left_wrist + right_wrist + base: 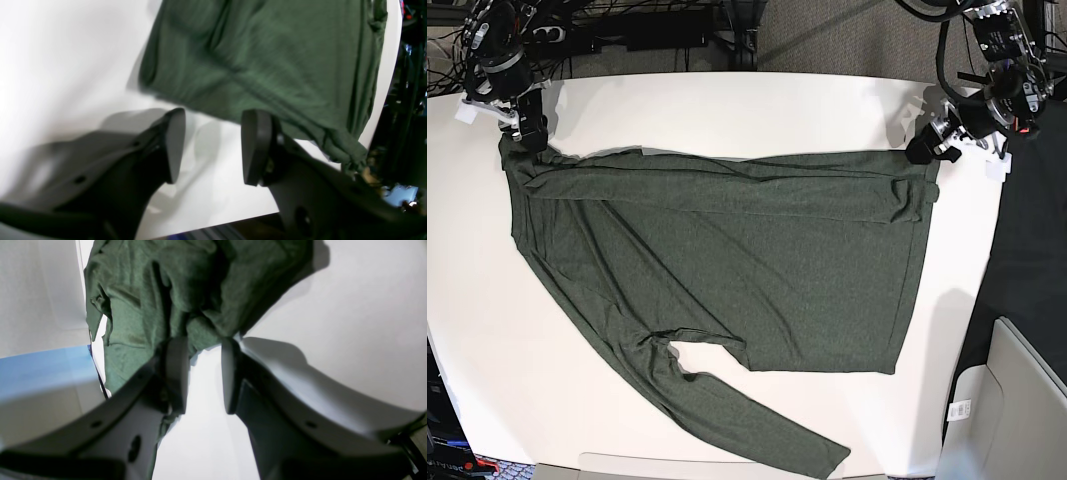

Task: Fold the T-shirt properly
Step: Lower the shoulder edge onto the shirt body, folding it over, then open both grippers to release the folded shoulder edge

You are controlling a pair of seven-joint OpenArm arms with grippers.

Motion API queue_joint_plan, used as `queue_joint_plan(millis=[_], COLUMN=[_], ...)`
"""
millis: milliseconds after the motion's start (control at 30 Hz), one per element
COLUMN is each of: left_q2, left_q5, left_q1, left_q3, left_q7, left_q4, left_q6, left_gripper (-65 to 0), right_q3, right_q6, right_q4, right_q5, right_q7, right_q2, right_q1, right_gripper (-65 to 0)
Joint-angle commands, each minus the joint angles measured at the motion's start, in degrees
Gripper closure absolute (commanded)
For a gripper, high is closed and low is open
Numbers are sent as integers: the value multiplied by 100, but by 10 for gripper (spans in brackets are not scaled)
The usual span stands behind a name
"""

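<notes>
T-shirt (727, 260) lies spread on the white table (727, 110), top edge folded over. Left gripper (213, 146) spread, empty, beside the hem corner. Right gripper (203, 373) spread, fabric at its fingertips.

Dark olive-green T-shirt (727, 265) spread flat across white table, top edge folded over, one long sleeve angled toward near edge.

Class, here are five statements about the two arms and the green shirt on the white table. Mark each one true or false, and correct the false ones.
1. The left gripper is open with nothing between its jaws. True.
2. The T-shirt is folded into a neat square. False: it lies mostly spread out.
3. One sleeve stretches toward the table's near edge. True.
4. The right gripper is clamped shut. False: its jaws are apart.
5. The table is black. False: white.
</notes>
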Motion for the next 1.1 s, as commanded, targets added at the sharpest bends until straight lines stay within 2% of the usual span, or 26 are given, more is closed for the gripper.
queue_joint_plan(millis=[0,400,700,1000,1067], left_q2=[-105,-17,-8,-8,-26], left_q5=[-145,-145,-136,-136,-136], left_q1=[-33,63,-411,-561,-561], left_q3=[-32,-41,-32,83,214], left_q7=[112,-151,-151,-354,-354], left_q4=[15,-284,-759,-864,-864], left_q6=[-12,-12,5,5,5], left_gripper=[-279,-279,-279,-277,-250], right_q3=[33,41,50,393,446], right_q6=[59,59,59,59,59], right_q4=[107,107,116,116,116], right_q5=[93,93,110,119,119], right_q7=[49,49,49,40,40], right_q2=[47,38,38,38,38], right_q1=[-6,-15,-59,-164,-182], right_gripper=[-183,-183,-183,-183,-183])
